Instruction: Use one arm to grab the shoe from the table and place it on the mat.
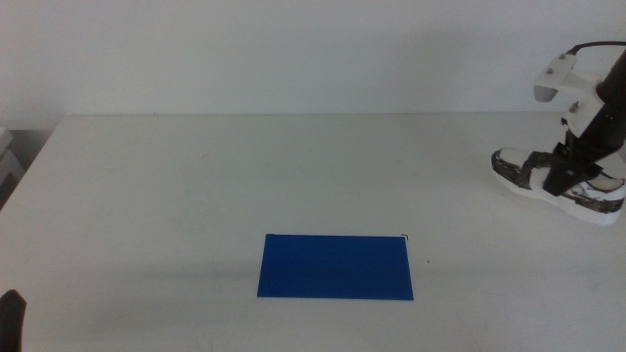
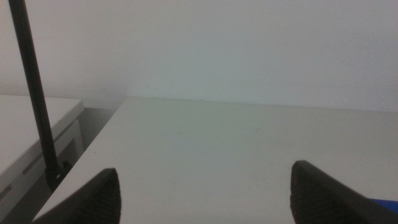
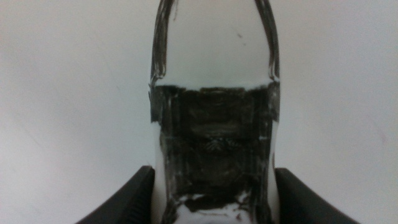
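- Left gripper (image 2: 202,199) parked at the near left corner of the desk (image 1: 196,186); in the middle view I get only a dark sliver of it at the bottom edge. Its wrist view shows the fingers spread wide with bare desk between them, holding nothing. I read this as the waiting arm, kept raised and out of the way so the other has free travel.
- Same wrist view gives what the overhead does not: the desk's left edge, a black pole (image 2: 34,93) standing beside it, and a lower white surface past the gap.
- Mat (image 1: 335,267), deep blue, lies flat at near centre, nothing on it. Placement not yet done.
- Shoe (image 1: 558,176) is held far right above the desk, well apart from the mat, toe toward the left.
- Right gripper (image 1: 565,174) holds the shoe from above at mid-length. I judge the grip is across the shoe's width, the narrow axis suiting the finger span.
- Right wrist view: the fingers (image 3: 124,199) flank the shoe, one on each side, close against its sides. They already pinch it, though the overhead hides the contact behind the wrist.
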